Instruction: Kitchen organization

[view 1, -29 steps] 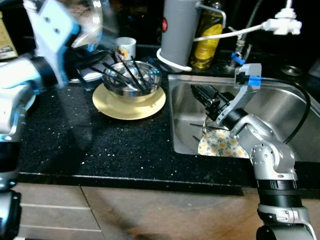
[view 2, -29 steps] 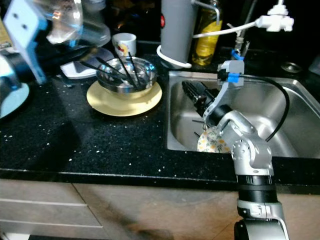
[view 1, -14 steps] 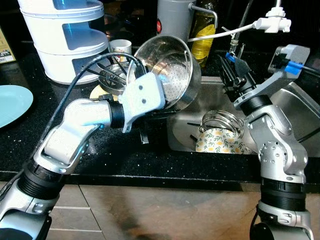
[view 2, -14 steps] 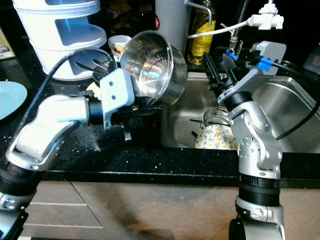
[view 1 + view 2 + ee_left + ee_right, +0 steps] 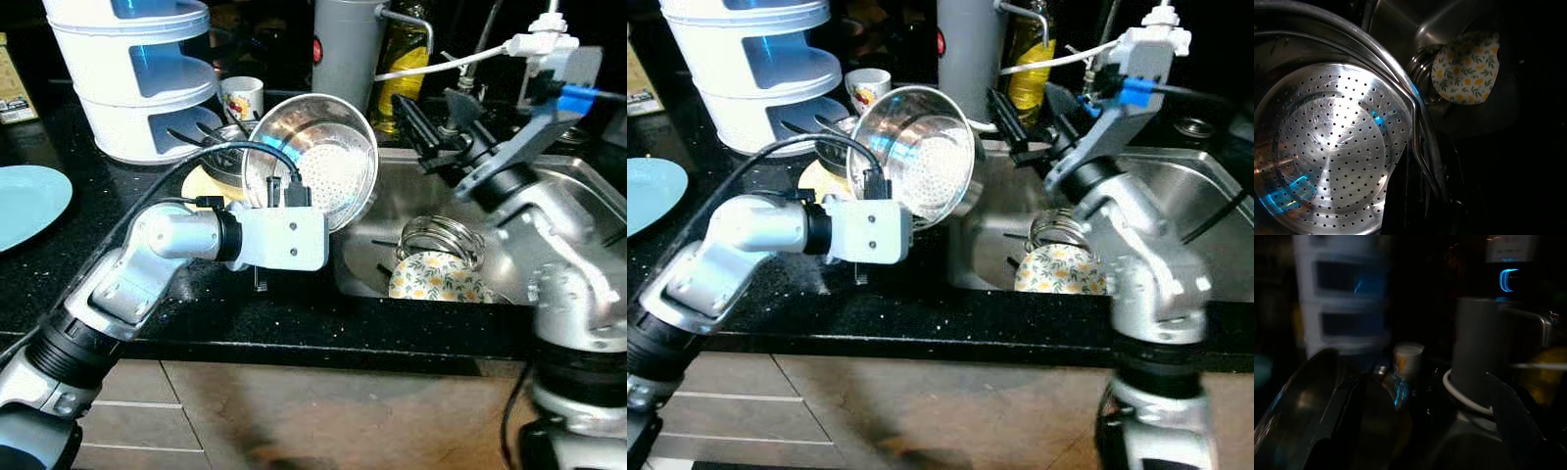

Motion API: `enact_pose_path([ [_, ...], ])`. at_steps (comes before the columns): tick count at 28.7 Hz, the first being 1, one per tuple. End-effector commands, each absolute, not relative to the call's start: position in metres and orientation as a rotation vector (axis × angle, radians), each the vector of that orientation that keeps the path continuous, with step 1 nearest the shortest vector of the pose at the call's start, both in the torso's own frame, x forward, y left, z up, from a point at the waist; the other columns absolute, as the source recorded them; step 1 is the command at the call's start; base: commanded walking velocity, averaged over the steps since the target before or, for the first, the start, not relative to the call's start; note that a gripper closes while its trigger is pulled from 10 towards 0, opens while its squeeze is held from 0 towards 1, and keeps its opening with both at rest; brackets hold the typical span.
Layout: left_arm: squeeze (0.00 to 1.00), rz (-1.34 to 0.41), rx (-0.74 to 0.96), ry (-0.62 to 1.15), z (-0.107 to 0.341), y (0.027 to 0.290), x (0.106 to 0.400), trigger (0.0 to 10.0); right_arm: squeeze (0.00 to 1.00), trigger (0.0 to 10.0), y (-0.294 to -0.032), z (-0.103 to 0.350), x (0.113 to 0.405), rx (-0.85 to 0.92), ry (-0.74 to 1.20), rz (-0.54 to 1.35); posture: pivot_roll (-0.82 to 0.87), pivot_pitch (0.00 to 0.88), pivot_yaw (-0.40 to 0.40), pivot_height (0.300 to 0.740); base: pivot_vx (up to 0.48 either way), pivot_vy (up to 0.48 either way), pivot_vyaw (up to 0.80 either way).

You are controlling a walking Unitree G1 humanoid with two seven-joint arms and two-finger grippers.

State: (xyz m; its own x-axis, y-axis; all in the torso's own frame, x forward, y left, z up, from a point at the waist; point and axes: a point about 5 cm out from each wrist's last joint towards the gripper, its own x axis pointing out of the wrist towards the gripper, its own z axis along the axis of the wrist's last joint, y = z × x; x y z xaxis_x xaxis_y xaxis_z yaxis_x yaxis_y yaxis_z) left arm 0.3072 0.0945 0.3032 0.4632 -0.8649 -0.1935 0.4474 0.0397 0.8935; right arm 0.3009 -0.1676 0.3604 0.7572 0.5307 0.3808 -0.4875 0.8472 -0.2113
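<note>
My left gripper point(image 5: 294, 201) is shut on the rim of a perforated steel colander point(image 5: 318, 157) and holds it tilted over the counter's edge beside the sink point(image 5: 387, 211). The colander's holed inside point(image 5: 1332, 156) faces the left wrist camera. Above the sink's back edge my right gripper point(image 5: 441, 122) stands open and holds nothing. Down in the sink lie a stack of shiny metal rings and a floral plate point(image 5: 436, 279). A steel bowl with black chopsticks point(image 5: 217, 157) sits on a yellow plate, partly hidden behind the colander.
A white tiered container point(image 5: 132, 69) stands at the back left, with a small cup point(image 5: 242, 96) beside it. A blue plate point(image 5: 29, 201) lies at the far left. A grey canister point(image 5: 348, 49), an oil bottle point(image 5: 407, 54) and a faucet hose crowd the back.
My left arm has turned the colander so its inside faces me more squarely. The right gripper has risen from the sink toward the back edge.
</note>
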Motion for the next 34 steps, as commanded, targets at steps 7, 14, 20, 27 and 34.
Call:
enact_pose_path([
  [7, 0.00, -1.072, 1.190, -0.492, 0.304, 0.092, 0.307, 0.0, 0.00, 10.0, -0.165, 0.332, 0.302, -0.482, -0.252, 0.552, -0.03, 0.145, -0.012, 0.740, 0.000, 0.000, 0.00],
  [14, 0.00, -1.068, 1.219, -0.505, 0.306, 0.091, 0.309, 0.0, 0.00, 10.0, -0.162, 0.332, 0.304, -0.338, -0.218, 0.562, -0.03, 0.147, -0.012, 0.740, 0.000, 0.000, 0.00],
  [20, 0.00, -1.076, 1.242, -0.517, 0.306, 0.088, 0.309, 0.0, 0.00, 10.0, -0.158, 0.344, 0.305, 0.002, -0.254, 0.568, -0.03, 0.149, -0.011, 0.740, 0.000, 0.000, 0.00],
  [27, 0.00, -1.079, 1.247, -0.518, 0.305, 0.087, 0.309, 0.0, 0.00, 10.0, -0.154, 0.351, 0.305, 0.154, -0.259, 0.602, -0.03, 0.149, -0.009, 0.740, 0.000, 0.000, 0.00],
  [34, 0.00, -1.080, 1.257, -0.521, 0.304, 0.087, 0.310, 0.0, 0.00, 10.0, -0.155, 0.341, 0.303, 0.037, -0.157, 0.577, -0.03, 0.149, -0.008, 0.740, 0.000, 0.000, 0.00],
])
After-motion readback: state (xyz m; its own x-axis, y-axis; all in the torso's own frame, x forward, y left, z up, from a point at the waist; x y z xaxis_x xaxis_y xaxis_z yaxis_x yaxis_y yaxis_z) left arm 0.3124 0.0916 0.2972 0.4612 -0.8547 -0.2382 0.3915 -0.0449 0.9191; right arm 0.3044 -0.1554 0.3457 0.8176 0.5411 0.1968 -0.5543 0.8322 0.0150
